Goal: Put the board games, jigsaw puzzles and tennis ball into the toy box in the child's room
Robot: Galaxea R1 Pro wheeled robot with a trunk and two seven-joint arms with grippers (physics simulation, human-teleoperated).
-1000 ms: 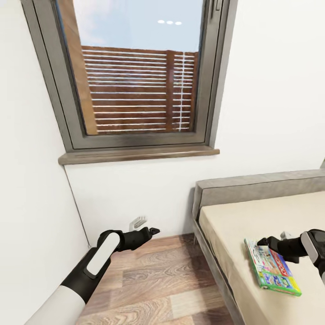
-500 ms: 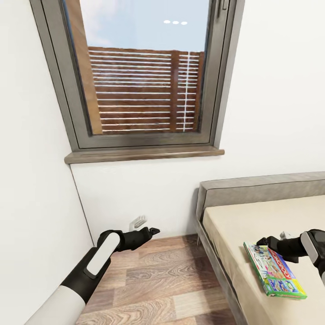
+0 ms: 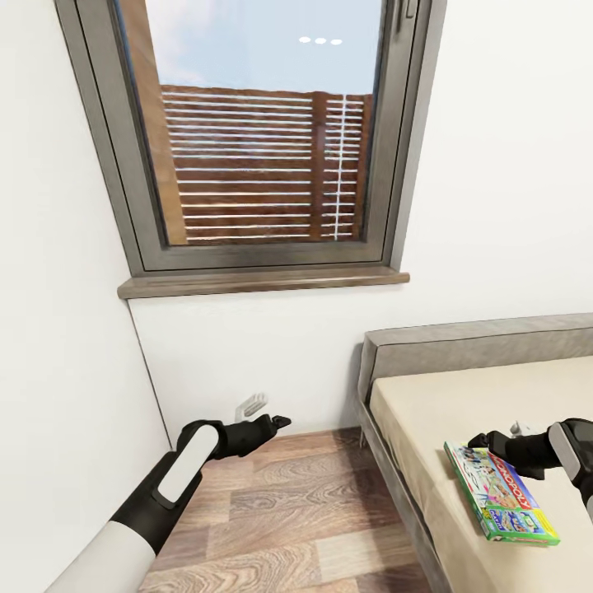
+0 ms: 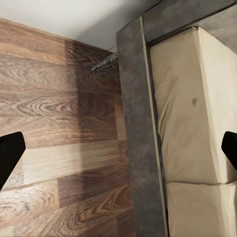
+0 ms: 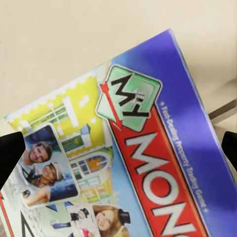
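Nothing moved; right gripper (image 3: 480,442) hovers over board game (image 5: 133,163).

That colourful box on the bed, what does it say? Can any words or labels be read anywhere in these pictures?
"MY" in a green badge on the board game box.
"MONO", white letters on the red band beneath; the rest is cut off by the picture's edge.
"Fast-Dealing Property Trading Game", small print along that band, slightly blurred.
In the head view the box lid's print is too small to read.
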